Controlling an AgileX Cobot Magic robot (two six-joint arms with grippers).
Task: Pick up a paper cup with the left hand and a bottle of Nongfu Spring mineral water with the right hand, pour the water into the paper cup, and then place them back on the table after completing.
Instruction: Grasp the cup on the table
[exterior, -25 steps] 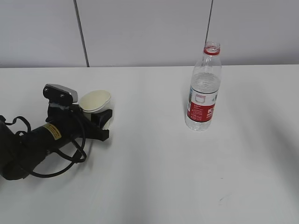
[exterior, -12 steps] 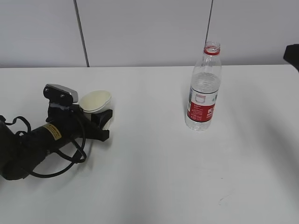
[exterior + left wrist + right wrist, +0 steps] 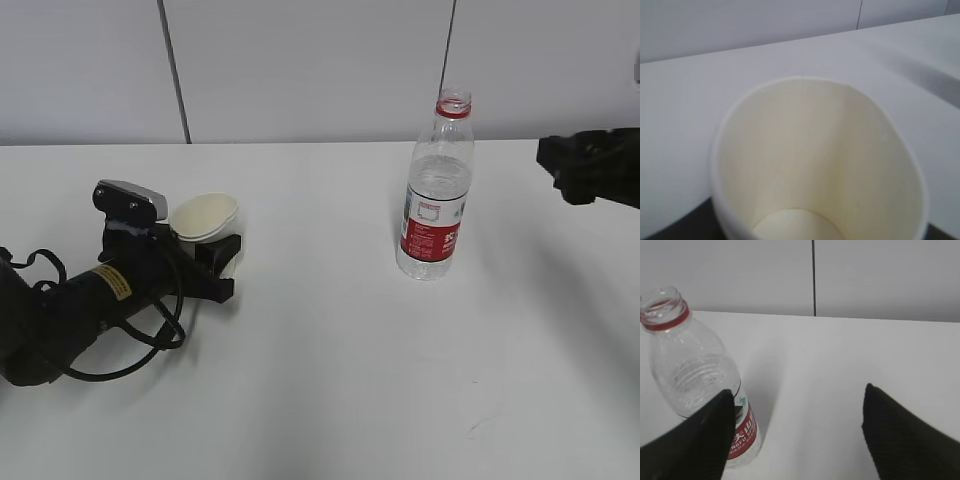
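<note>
A cream-white paper cup (image 3: 205, 216) is at the left of the white table (image 3: 330, 370), and my left gripper (image 3: 218, 262) is shut on it, one black finger on each side. In the left wrist view the cup's empty inside (image 3: 805, 165) fills the picture and hides most of the fingers. The uncapped Nongfu Spring bottle (image 3: 434, 195), with a red label and a red neck ring, stands upright right of centre and holds clear water. My right gripper (image 3: 560, 165) hangs open at the right edge, apart from the bottle. In the right wrist view the bottle (image 3: 695, 380) stands behind the left finger of the right gripper (image 3: 799, 390).
A pale grey panelled wall (image 3: 300, 70) rises behind the table's far edge. The left arm's black body and cables (image 3: 60, 310) lie low over the table's left front. Bare white tabletop lies between the cup and the bottle.
My right gripper has come into view from the right edge and moved left toward the bottle. The left arm, cup and bottle have not moved.
</note>
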